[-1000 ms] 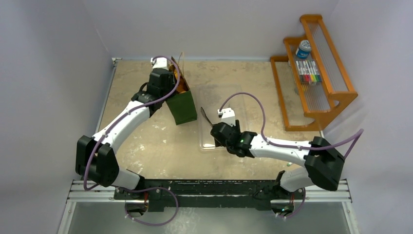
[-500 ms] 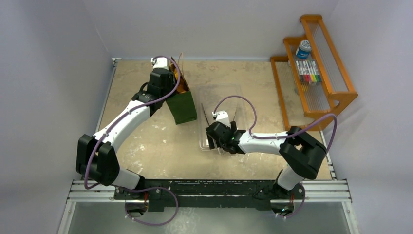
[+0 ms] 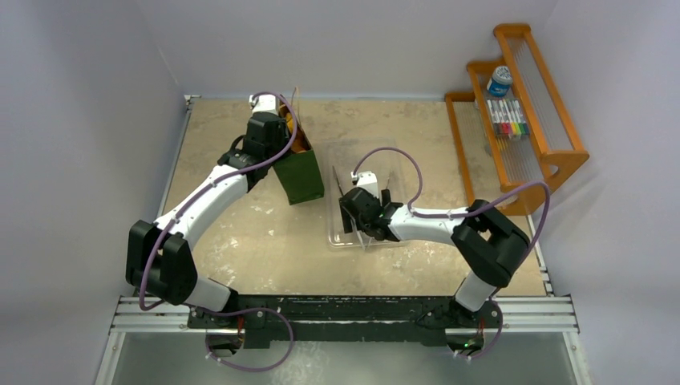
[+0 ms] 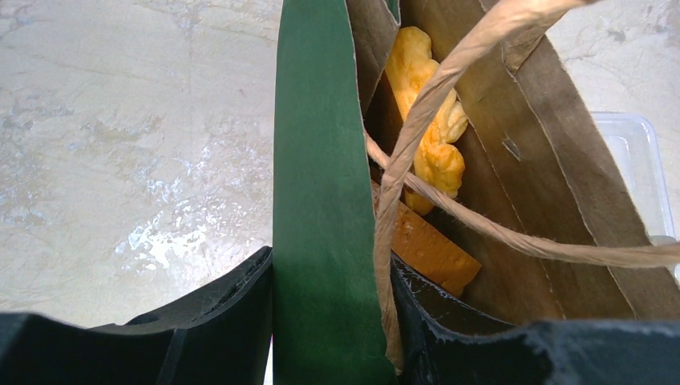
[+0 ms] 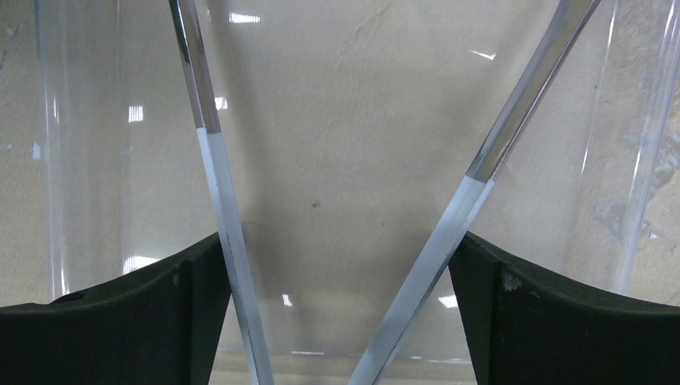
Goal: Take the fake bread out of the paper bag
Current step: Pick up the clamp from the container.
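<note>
The dark green paper bag (image 3: 301, 172) stands left of centre, mouth tipped up. My left gripper (image 3: 281, 138) is shut on the bag's green wall (image 4: 321, 200), one finger outside and one inside (image 4: 330, 277). Inside lies the fake bread: a golden croissant-like piece (image 4: 425, 104) and an orange slice (image 4: 425, 249), behind a string handle (image 4: 417, 128). My right gripper (image 3: 362, 212) hangs over the clear plastic tray (image 3: 345, 152), its jaws wide apart (image 5: 341, 257). The two spread arms of the metal tongs (image 5: 216, 176) press against both fingers. Nothing sits between the tong arms.
An orange wooden rack (image 3: 553, 152) stands at the far right with a set of coloured markers (image 3: 507, 119) and a white-capped blue jar (image 3: 499, 80). The tray's clear wall (image 5: 48, 160) rises left of the tongs. White walls close in the table.
The right gripper slid left and farther over the tray, its elbow folding in. Its jaws widened and the tong arms spread. The left arm and bag stayed still.
</note>
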Controlling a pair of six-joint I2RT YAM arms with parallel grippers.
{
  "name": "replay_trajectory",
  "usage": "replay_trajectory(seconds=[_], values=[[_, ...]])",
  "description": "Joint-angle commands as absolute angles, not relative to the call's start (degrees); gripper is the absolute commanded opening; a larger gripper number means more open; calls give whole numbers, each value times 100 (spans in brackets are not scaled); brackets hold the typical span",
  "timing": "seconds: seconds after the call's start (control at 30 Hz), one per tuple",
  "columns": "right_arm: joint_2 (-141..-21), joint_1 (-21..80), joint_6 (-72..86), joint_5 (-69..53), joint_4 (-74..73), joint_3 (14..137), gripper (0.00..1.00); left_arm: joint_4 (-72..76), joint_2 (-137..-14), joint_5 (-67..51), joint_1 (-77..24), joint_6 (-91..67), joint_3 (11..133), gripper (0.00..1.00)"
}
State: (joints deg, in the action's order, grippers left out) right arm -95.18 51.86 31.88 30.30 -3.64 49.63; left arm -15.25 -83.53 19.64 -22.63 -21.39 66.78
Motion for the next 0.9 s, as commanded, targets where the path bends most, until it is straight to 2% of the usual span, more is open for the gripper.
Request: replay_trajectory(seconds=[0.0, 0.1, 0.33, 0.53, 0.6, 0.73, 0.8, 0.87], values=[[-9650, 5078, 2984, 3095, -279, 5295, 96, -1539, -8466, 1897, -2270, -2044, 6702, 46], [-9648, 5071, 2953, 3089, -272, 5306, 82, -1542, -8476, 1888, -2263, -2029, 6702, 46], [-9325, 5071, 2951, 3041, -335, 5265, 43, -1516, -8503, 1846, -2259, -2026, 6687, 46], [-9059, 5072, 2892, 3064, -398, 5241, 27, -1429, -8528, 1809, -2265, -2065, 6663, 46], [-9019, 5075, 2876, 3023, -411, 5221, 28, -1411, -8541, 1787, -2266, -2086, 6662, 46], [-9103, 5071, 2823, 2842, -416, 5221, 55, -1380, -8577, 1754, -2267, -2117, 6653, 46], [-9166, 5070, 2826, 2721, -412, 5212, 64, -1373, -8593, 1750, -2266, -2117, 6661, 47], [-9215, 5072, 2827, 2616, -388, 5197, 69, -1372, -8609, 1740, -2261, -2122, 6658, 47]])
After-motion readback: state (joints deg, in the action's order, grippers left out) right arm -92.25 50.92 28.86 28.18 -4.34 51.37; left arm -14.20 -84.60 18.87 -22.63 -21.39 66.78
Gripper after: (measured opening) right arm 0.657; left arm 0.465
